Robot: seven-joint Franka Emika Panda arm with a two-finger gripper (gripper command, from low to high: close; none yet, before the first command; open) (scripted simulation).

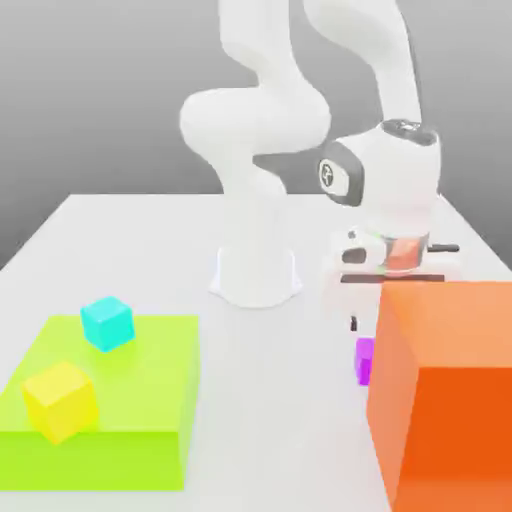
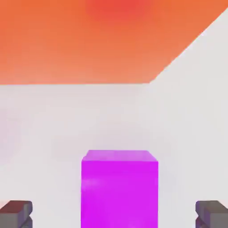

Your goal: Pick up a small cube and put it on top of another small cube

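A white table point(image 1: 120, 230) is seen, with the base of the white arm point(image 1: 255, 270) planted near its middle. The arm is bent over toward the exterior view's right, and its hand is lowered behind the top edge of a huge orange block point(image 1: 445, 400).

The gripper point(image 2: 114, 216) is pointed down at the table. In the hand view the two dark fingertips point(image 2: 17, 213) are set far apart at opposite edges of the picture; the jaws are spread wide and nothing is held between them.

The small cube point(image 2: 119, 189), magenta-purple, is seen in the hand view resting on the table between the two fingertips, with clear gaps on both sides; no contact with either finger is noted. In the exterior view a sliver of the same cube point(image 1: 364, 360) is visible just beside the orange block, on the block's side toward the exterior view's left, the rest being hidden behind the block. Whether cube and block touch cannot be told.

Toward the exterior view's left a flat lime-green slab point(image 1: 150, 400) is laid on the table, well apart from the gripper. On its top a cyan cube point(image 1: 107, 322) is placed near the far edge, and a yellow cube point(image 1: 62, 400) nearer the front edge. The two cubes are apart from each other.
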